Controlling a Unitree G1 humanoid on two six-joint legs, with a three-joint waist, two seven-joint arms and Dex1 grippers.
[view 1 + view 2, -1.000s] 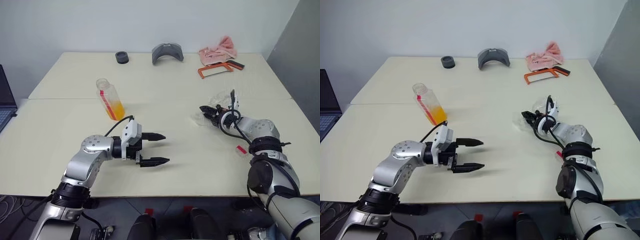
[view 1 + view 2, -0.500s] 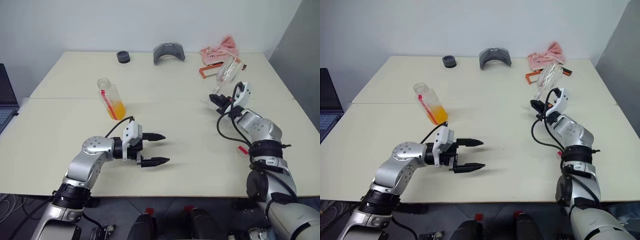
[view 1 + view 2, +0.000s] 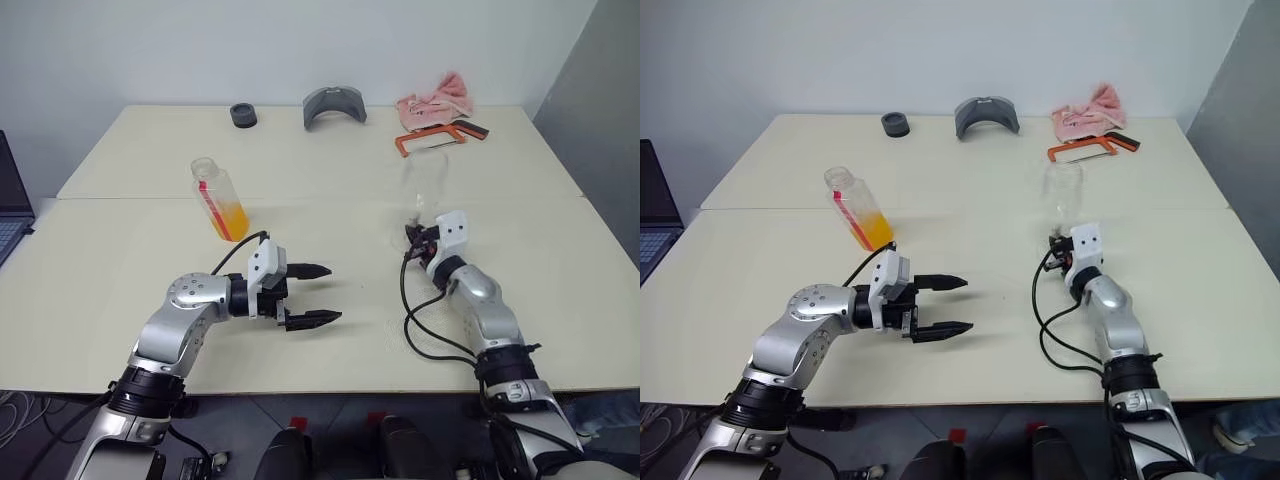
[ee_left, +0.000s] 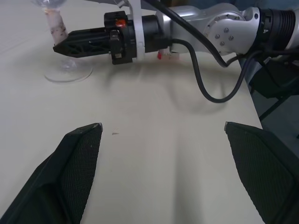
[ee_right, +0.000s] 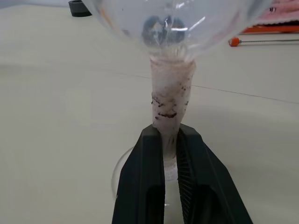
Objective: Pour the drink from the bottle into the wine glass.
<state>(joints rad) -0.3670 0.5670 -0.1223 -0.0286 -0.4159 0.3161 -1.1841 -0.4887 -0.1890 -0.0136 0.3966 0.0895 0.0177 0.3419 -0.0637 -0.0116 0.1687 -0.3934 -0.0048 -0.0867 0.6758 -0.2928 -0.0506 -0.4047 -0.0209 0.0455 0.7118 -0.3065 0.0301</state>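
The bottle (image 3: pixel 218 198) stands uncapped and leaning on the table's left half, with the orange drink (image 3: pixel 232 218) filling its lower part. My left gripper (image 3: pixel 331 294) hovers open in front of it, pointing right, with nothing between its fingers (image 4: pixel 77 161). The wine glass (image 3: pixel 424 183) is held upright right of centre, its foot (image 4: pixel 68 74) a little above the table. My right gripper (image 5: pixel 170 135) is shut on its stem (image 5: pixel 171 95), just above the foot. The bowl (image 5: pixel 173 21) looks empty.
Along the far edge of the table (image 3: pixel 330 350) lie a black round cap (image 3: pixel 243 114), a grey curved part (image 3: pixel 335 104), a pink cloth (image 3: pixel 436 98) and an orange-framed saw (image 3: pixel 430 140). A laptop (image 3: pixel 10 205) sits off the left edge. A seam crosses the table.
My right arm rolled its wrist and turned the glass from lying on its side to upright. Left gripper and bottle are unchanged.
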